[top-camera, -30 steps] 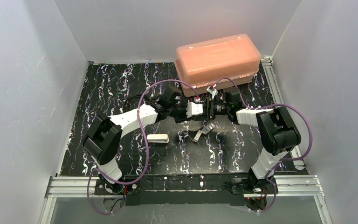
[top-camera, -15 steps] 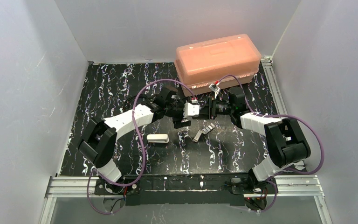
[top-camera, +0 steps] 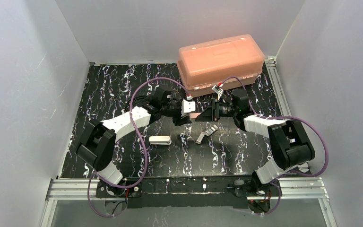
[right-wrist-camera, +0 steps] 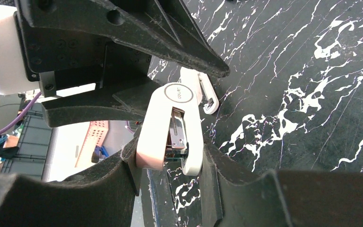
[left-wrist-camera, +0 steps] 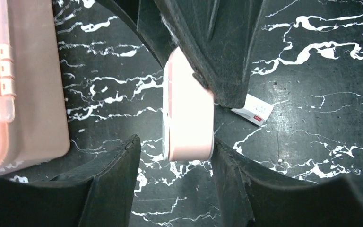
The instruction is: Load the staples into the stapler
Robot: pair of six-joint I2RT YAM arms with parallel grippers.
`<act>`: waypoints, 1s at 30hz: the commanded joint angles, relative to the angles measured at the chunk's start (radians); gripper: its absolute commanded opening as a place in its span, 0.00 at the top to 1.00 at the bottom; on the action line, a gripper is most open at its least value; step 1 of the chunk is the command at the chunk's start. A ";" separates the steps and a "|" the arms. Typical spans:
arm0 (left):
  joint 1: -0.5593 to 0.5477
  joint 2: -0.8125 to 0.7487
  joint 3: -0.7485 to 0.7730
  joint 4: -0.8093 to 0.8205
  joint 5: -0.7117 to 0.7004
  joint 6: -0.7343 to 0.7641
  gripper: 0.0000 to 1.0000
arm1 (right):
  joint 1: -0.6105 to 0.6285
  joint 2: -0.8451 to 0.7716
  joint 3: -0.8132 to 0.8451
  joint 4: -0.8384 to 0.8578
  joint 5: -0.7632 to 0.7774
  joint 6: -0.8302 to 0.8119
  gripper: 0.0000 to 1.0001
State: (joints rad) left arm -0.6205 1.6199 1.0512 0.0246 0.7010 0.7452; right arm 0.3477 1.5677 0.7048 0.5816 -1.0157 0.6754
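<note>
right gripper (right-wrist-camera: 169, 151) clamped on the stapler (right-wrist-camera: 163, 123), metal channel mostly hidden, left gripper (left-wrist-camera: 175, 144) fingers spread round its other end, contact unclear, staples (top-camera: 211, 130) loose on table (top-camera: 123, 85) nearby, too small for detail

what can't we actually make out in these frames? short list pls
- Right wrist: whether the stapler is loaded; its shell and the right claw cover most of the channel.
- Left wrist: whether the left claw touches it; the right claw's finger hides its far end.
- Top: how many staples lie loose; too small.
</note>
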 commanded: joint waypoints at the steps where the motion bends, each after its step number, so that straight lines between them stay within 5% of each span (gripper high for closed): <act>1: 0.004 -0.033 -0.004 0.054 0.062 -0.027 0.50 | 0.002 -0.025 -0.002 0.050 -0.014 0.014 0.99; 7: -0.002 -0.029 0.003 0.059 0.068 -0.045 0.63 | 0.002 -0.025 -0.002 0.021 0.002 -0.003 0.99; 12: -0.007 -0.019 0.009 0.025 0.077 -0.022 0.90 | 0.001 -0.025 -0.003 -0.001 0.018 -0.004 0.98; 14: -0.008 -0.017 0.021 0.002 0.075 -0.002 1.00 | 0.001 -0.029 -0.001 -0.020 0.024 -0.010 0.75; 16: -0.009 -0.017 0.034 -0.034 0.072 0.033 1.00 | 0.001 -0.035 -0.003 -0.038 0.033 -0.014 0.46; 18: -0.009 -0.018 0.043 -0.082 0.066 0.073 1.00 | 0.003 -0.036 -0.005 -0.045 0.029 -0.016 0.30; 22: -0.010 -0.021 0.054 -0.132 0.067 0.132 1.00 | 0.008 -0.032 -0.004 -0.059 0.019 -0.031 0.15; 30: -0.018 -0.008 0.066 -0.147 0.064 0.147 1.00 | 0.035 0.002 0.012 -0.064 -0.004 -0.034 0.04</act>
State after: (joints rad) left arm -0.6277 1.6218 1.0779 -0.0917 0.7345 0.8646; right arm 0.3656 1.5639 0.7044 0.5159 -0.9966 0.6567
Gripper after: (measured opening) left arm 0.317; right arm 0.953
